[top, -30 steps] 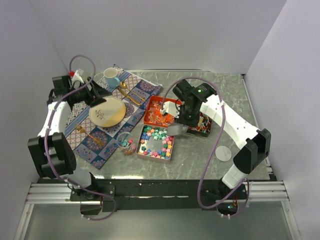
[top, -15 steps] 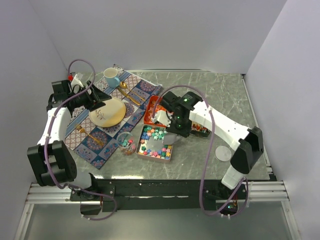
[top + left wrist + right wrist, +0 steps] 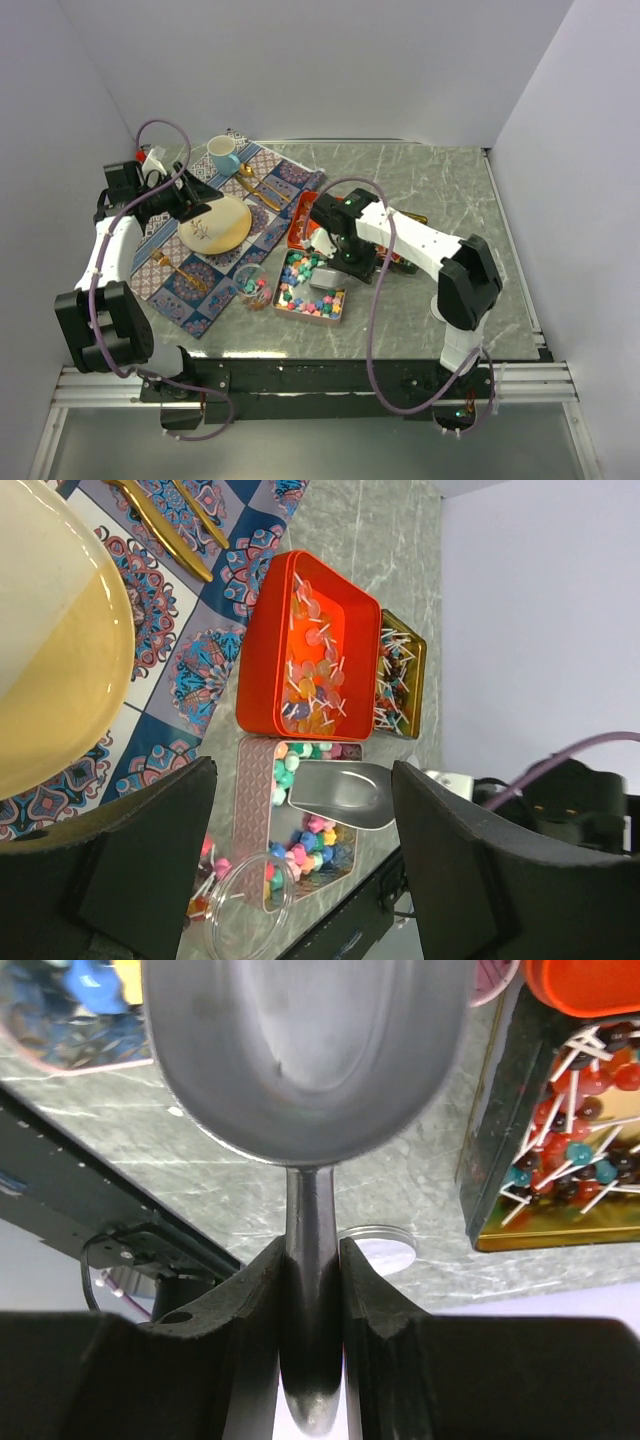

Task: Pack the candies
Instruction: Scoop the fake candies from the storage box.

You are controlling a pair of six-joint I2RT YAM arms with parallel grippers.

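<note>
**Silver scoop over the pastel tin**

Smooth, rounded metal, the scoop [image 3: 329, 280] hangs over the right half of a shallow pinkish tin [image 3: 308, 316] at the centre of the top view. In that tin the candies [image 3: 299, 290], knobbly pastel lumps, lie loose. The right end effector [image 3: 312, 1255] is clamped tight on the scoop's narrow handle. Just above sits an orange tin [image 3: 303, 215] of pale stick lollipops. At the right of the wrist view is a dark, gold-edged tin [image 3: 560, 1160] of red and blue ones, and beside it a round silver lid [image 3: 375, 1238] lies on the marbled grey table [image 3: 440, 190]. A clear cup [image 3: 250, 287] stands just left of the pinkish tin. At upper left, the left end effector [image 3: 202, 197] hovers wide open and empty at the edge of a cream plate [image 3: 215, 225] on a patterned mat [image 3: 270, 215].
</note>
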